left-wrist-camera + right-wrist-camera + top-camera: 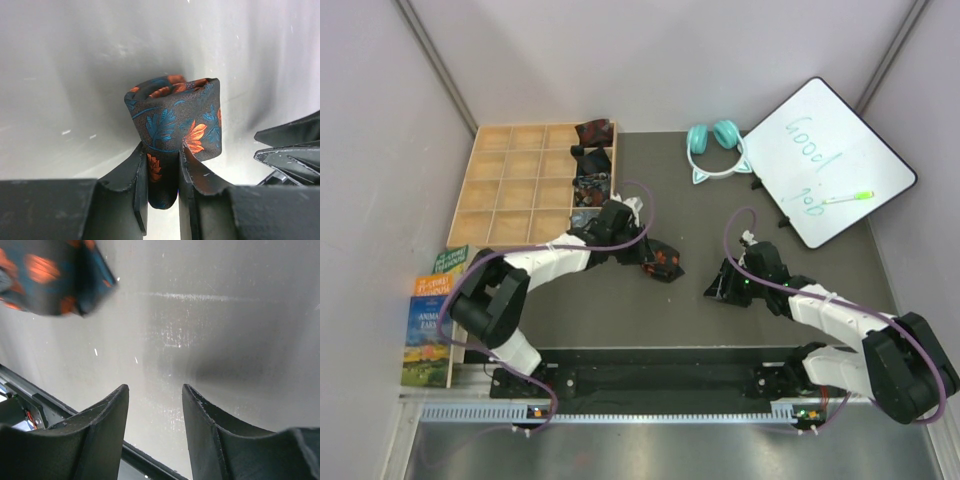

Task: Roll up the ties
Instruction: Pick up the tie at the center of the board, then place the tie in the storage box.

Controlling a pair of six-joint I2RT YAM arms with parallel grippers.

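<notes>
Rolled tie (175, 112), black with orange and blue leaves, wound into a tight coil and held in the left gripper near the middle of the table (620, 310), just right of the wooden tray (510, 185). Coil axis roughly in line with the fingers (197, 172) of the left gripper (642, 255), spiral end outermost. Lower turns and loose tail pinched between the two, jaws closed down to the thickness of the cloth. Contact between coil and table: cannot be told. Right gripper (155, 395) well apart to the right, jaws parted, nothing between them. Same tie blurred at the upper left of the right wrist view, hence ahead of that gripper and to its left. Other rolled ties (591, 170) seated in the right-hand column of the tray. Judged next move: carry by the left arm, the nearer one, back and leftward to a free compartment, spiral end turned upward for seating.
</notes>
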